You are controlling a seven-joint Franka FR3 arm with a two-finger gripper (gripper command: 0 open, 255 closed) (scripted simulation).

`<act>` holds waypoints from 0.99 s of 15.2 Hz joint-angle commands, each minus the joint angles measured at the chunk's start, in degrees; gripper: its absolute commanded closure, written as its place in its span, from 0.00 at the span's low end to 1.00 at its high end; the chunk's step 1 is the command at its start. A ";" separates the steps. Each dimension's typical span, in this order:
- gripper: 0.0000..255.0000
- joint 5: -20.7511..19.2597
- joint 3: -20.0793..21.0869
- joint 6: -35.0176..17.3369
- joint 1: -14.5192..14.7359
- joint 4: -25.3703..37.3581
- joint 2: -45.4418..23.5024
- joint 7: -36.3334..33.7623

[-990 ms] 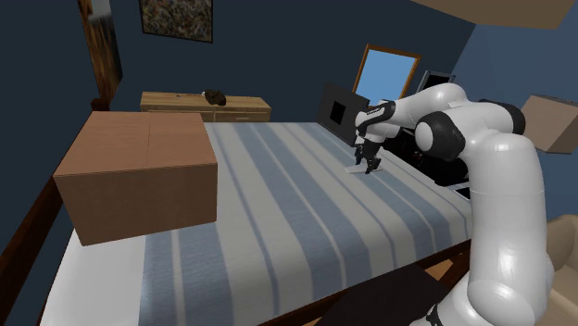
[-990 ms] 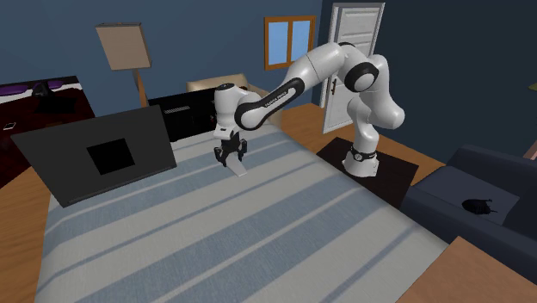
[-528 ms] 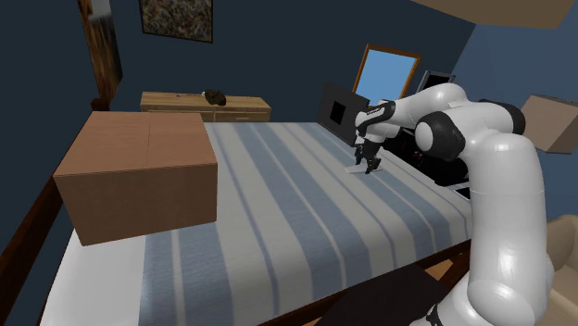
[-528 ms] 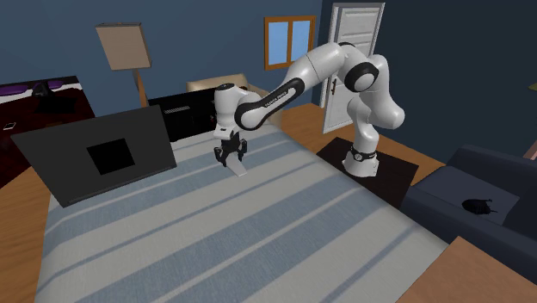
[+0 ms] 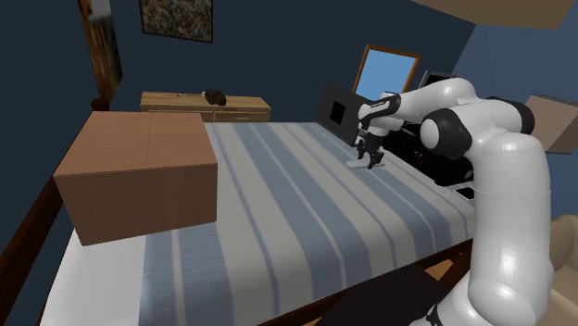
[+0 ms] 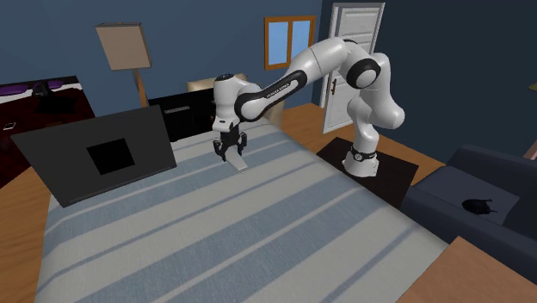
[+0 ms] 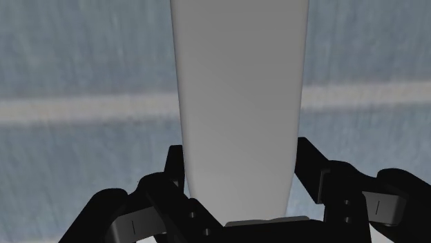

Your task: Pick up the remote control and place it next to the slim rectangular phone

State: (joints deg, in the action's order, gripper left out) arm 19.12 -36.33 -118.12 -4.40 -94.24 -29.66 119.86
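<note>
The arm (image 5: 500,176) bends up from its stand and reaches over the bed (image 5: 278,222), with the gripper (image 5: 370,160) pointing down. The gripper is clamped on the one pale remote (image 7: 238,103), low over the striped bed. One brown box (image 5: 139,171) and one black board (image 6: 95,159) sit on the bed. The fingers hide the remote's near end, and I cannot tell if its tip touches the bed.
</note>
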 commanded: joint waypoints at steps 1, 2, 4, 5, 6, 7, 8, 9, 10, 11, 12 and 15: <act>1.00 -0.35 -0.20 1.16 0.07 0.85 0.38 -0.30; 1.00 -0.58 -0.33 1.77 0.12 1.21 0.68 -0.44; 1.00 -1.00 -0.59 3.01 0.22 1.98 1.25 -0.71; 1.00 -1.21 -0.71 3.63 0.26 2.39 1.52 -0.84; 1.00 -1.41 -0.83 4.26 0.29 2.81 1.78 -0.97; 1.00 -1.60 -0.94 4.90 0.32 3.25 2.02 -1.09; 1.00 -1.78 -1.04 5.55 0.34 3.70 2.26 -1.21; 1.00 -1.96 -1.14 6.19 0.35 4.17 2.49 -1.33; 1.00 -1.97 -1.15 6.21 0.35 4.17 2.50 -1.34; 1.00 -2.29 -1.61 5.69 0.05 2.75 3.44 -0.35; 1.00 -2.61 -2.06 5.20 -0.29 1.41 4.34 0.63; 1.00 -3.49 -3.42 3.95 -1.51 -2.11 6.74 3.65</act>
State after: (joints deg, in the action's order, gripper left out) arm 16.36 -39.08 -113.61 -5.93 -94.33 -24.57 122.63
